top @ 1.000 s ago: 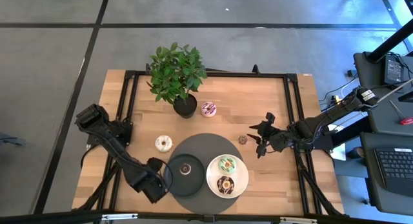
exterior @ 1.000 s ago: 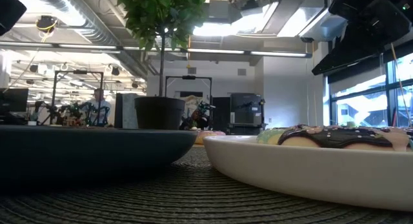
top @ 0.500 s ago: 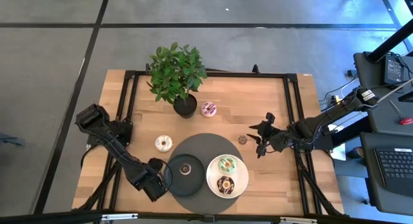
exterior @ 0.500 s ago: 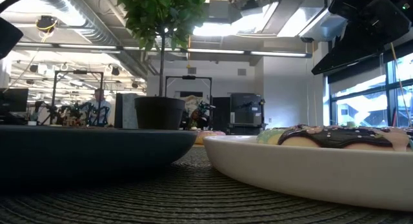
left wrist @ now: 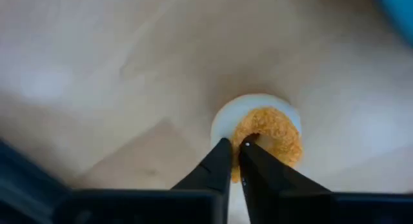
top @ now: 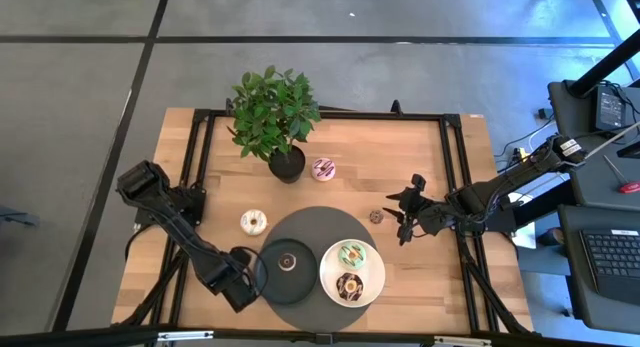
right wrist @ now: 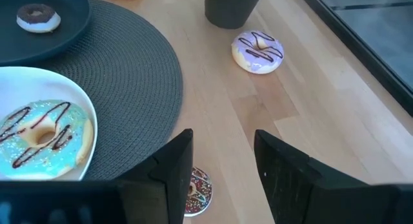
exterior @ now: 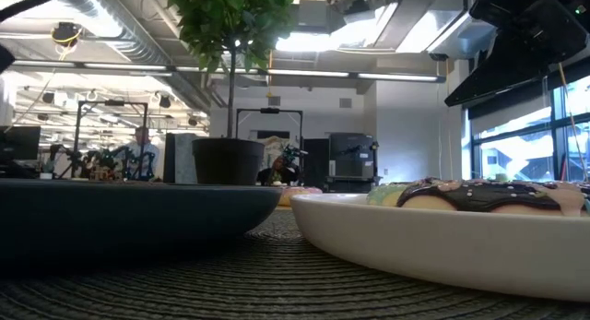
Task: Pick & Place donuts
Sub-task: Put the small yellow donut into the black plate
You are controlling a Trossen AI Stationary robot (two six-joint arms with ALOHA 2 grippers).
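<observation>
Three donuts plated: green-iced donut (top: 351,254) and chocolate donut (top: 349,285) on white plate (top: 327,278), small brown donut (top: 287,261) on black plate (top: 306,270), both plates on round mat (top: 318,224). Still loose on table (top: 430,167): white donut, orange-crumbed donut (left wrist: 268,135), pink donut (top: 323,168), tiny sprinkled donut (right wrist: 195,190). Left tool (left wrist: 235,147) closing on the orange-crumbed ring, one tip in its hole, pinching its side. Right tool (right wrist: 221,146) released, held still, high beside the sprinkled one.

Donuts (top: 351,254) scattered flat: three plated, four on table.
</observation>
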